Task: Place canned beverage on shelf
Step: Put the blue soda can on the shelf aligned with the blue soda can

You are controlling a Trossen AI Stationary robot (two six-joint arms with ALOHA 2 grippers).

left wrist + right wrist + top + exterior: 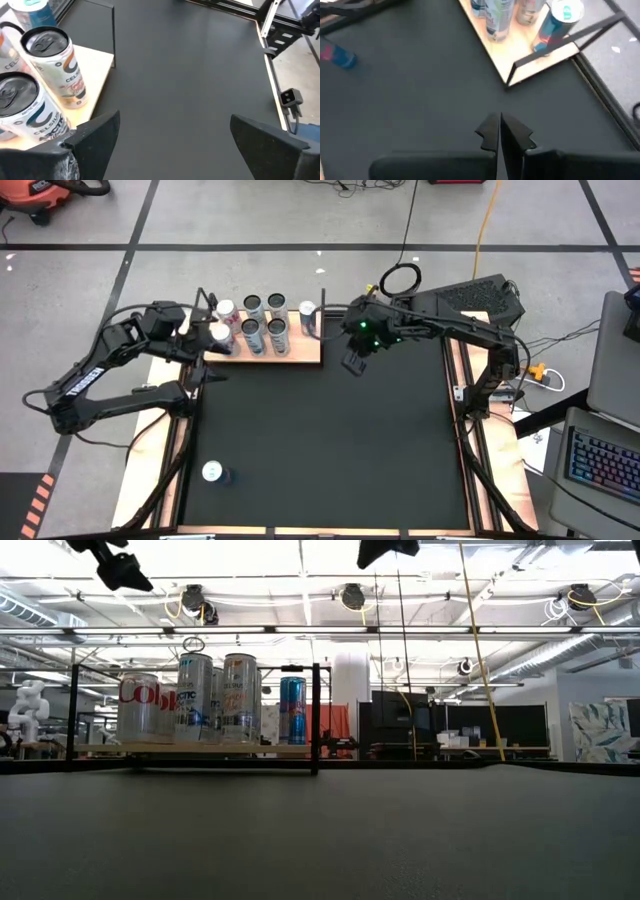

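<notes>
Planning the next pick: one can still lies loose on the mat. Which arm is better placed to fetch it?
Left, probably. The lone can lies on the left arm's side; the left claw is open, the right claw shut beside the shelf.

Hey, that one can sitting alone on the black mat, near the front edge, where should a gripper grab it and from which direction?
The lone can looks to be standing upright, its round top facing the overhead camera, nothing beside it. Probably best to grip across the middle of its cylindrical wall, coming in level from the side. The left gripper, fingers open beside the shelf, is on its side.
</notes>
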